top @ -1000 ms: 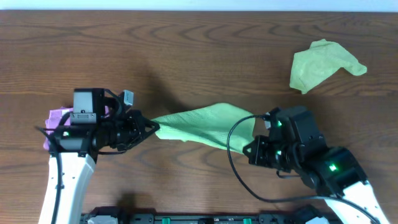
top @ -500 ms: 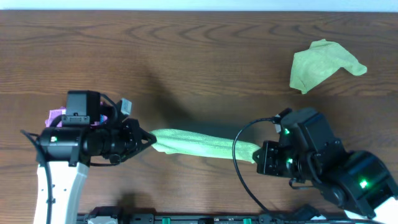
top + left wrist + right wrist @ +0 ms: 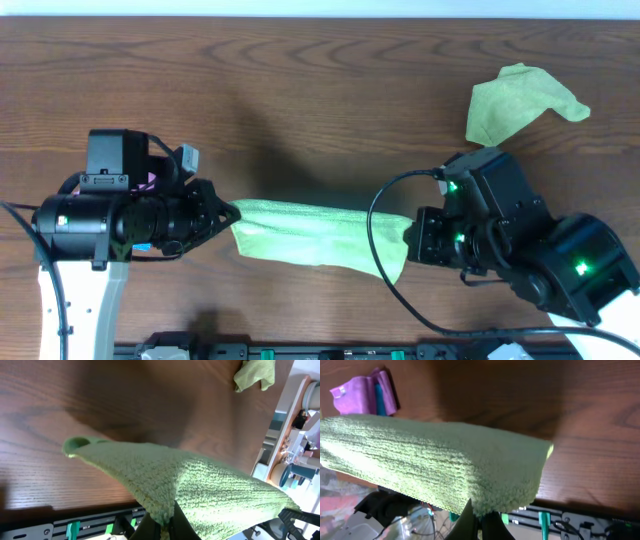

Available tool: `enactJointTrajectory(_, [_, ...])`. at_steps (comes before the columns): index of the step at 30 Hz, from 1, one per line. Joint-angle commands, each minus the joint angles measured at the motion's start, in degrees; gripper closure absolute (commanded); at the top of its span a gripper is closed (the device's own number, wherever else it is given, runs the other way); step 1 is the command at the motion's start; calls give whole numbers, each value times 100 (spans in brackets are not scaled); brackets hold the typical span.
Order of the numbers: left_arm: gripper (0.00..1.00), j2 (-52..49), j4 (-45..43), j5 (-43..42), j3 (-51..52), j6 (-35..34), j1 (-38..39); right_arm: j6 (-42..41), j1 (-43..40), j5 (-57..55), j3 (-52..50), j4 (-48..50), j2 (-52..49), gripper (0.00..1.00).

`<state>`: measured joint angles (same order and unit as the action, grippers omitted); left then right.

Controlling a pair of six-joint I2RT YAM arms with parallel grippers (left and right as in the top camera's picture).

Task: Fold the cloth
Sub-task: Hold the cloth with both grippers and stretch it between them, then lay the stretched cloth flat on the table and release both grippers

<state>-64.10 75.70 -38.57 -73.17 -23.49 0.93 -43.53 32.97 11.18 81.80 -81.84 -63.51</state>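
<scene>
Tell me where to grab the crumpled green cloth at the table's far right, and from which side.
Take the crumpled green cloth by the pointed flap jutting from its right end, coming straight down from above. That flap looks thin, flat on the table and clear of the bunched middle, so it should pinch cleanly.

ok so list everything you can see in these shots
held cloth: one, light green, stretched above the table between both arms
second cloth: one, light green, crumpled, far right of the table
folded cloth: one, purple, on the table near the left arm
blue item: one, against the folded cloth, too hidden to identify
table: one, dark brown wood
left arm: black and white, jaws shut on the held cloth's left end
right arm: black and white, jaws shut on its right end
</scene>
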Motion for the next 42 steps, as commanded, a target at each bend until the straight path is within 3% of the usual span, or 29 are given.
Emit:
enactJointTrajectory(1, [94,-15,131,490,-90,74,-52,-105,7,-409,219,-188,33,99])
enactJointTrajectory(9, [94,-13,424,398,-90,-96,-52,-258,7,-361,483,-540,33,99])
enactJointTrajectory(18, [94,-339,20,525,-90,-186,28,13,0,-732,487,-459,-568,99])
enactJointTrajectory(42, [94,-2522,-2124,793,-87,-140,103,1412,-1054,-1338,485,1692,-2369,99])
